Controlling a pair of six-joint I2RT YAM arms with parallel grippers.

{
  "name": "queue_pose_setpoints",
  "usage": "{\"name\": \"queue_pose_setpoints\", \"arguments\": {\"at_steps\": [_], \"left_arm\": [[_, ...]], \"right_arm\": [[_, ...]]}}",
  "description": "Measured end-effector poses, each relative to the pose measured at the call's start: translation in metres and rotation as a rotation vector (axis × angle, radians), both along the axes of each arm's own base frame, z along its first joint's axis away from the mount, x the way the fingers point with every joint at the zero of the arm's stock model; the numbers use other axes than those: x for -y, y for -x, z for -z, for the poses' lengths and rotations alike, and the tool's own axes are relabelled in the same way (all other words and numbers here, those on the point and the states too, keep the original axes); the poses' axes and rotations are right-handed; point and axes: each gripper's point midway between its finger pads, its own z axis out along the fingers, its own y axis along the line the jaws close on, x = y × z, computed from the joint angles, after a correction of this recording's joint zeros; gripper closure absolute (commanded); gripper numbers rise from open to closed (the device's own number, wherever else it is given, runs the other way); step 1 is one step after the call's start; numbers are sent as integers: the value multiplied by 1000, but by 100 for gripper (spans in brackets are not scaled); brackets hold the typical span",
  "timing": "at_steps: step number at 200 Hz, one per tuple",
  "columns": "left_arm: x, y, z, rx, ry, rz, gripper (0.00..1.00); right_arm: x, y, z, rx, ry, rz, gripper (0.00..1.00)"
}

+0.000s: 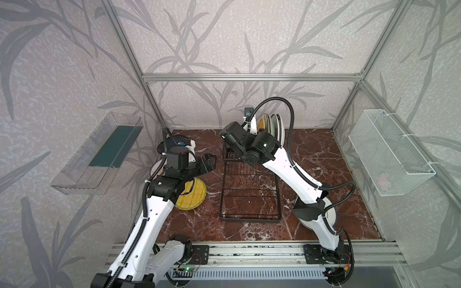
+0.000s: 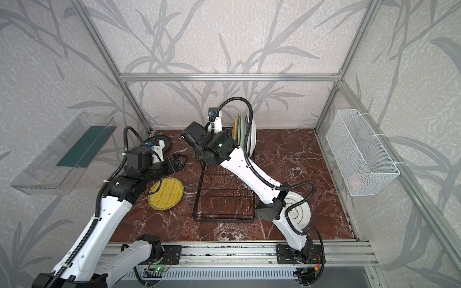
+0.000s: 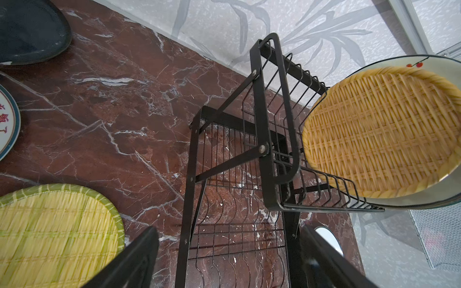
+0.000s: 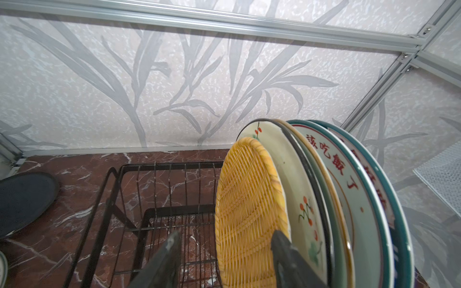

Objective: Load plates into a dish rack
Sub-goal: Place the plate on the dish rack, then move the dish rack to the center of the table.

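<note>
Watch the orange woven-look round plate (image 4: 249, 199), on edge in the raised slots of the black wire dish rack (image 4: 154, 169) beside the cream floral plate (image 4: 294, 179): a careless pull-back could snag its rim and tip it toward the empty slots. The right gripper (image 4: 227, 235) straddles that rim, jaws parted, clamping nothing; the left gripper (image 3: 228, 229) hangs wide open and empty near the rack.

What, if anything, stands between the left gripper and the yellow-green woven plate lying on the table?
Nothing visible does. The yellow-green woven plate lies flat and uncovered on the table, beside the open left gripper.
</note>
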Motion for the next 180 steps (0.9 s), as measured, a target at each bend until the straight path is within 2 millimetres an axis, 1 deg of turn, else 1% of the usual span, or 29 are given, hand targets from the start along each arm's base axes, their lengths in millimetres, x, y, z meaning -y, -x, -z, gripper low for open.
{"name": "queue_pose_setpoints", "arguments": {"at_steps": [25, 39, 55, 75, 92, 103, 115, 129, 140, 160, 171, 180], "left_arm": [[0, 0, 1, -2, -3, 0, 8], [0, 1, 3, -9, -8, 3, 6], [0, 4, 5, -16, -16, 13, 4], [3, 10, 6, -26, -15, 38, 4], [4, 18, 8, -41, -20, 61, 8], [5, 24, 9, -50, -24, 82, 8], [7, 31, 11, -63, -27, 103, 10], [8, 37, 15, -81, -32, 124, 11], [9, 41, 19, -100, -35, 137, 11], [11, 47, 31, -138, -37, 156, 13], [13, 49, 40, -165, -34, 168, 14], [15, 51, 48, -193, -33, 177, 15]], "right_arm": [[-6, 3, -11, 9, -13, -48, 33], [-13, 9, -20, 15, -14, -96, 27], [-25, 20, -31, 17, -18, -180, 26], [-35, 36, -45, 3, -26, -302, 25], [-31, 52, -57, -19, -21, -400, 25], [-20, 63, -63, -35, -9, -447, 25], [-1, 77, -66, -50, 9, -476, 24], [28, 95, -62, -60, 23, -499, 17], [52, 110, -52, -66, 19, -520, 14], [99, 137, -34, -57, -14, -528, 13], [120, 147, -28, -48, -37, -517, 12], [131, 151, -23, -49, -57, -505, 11]]}}
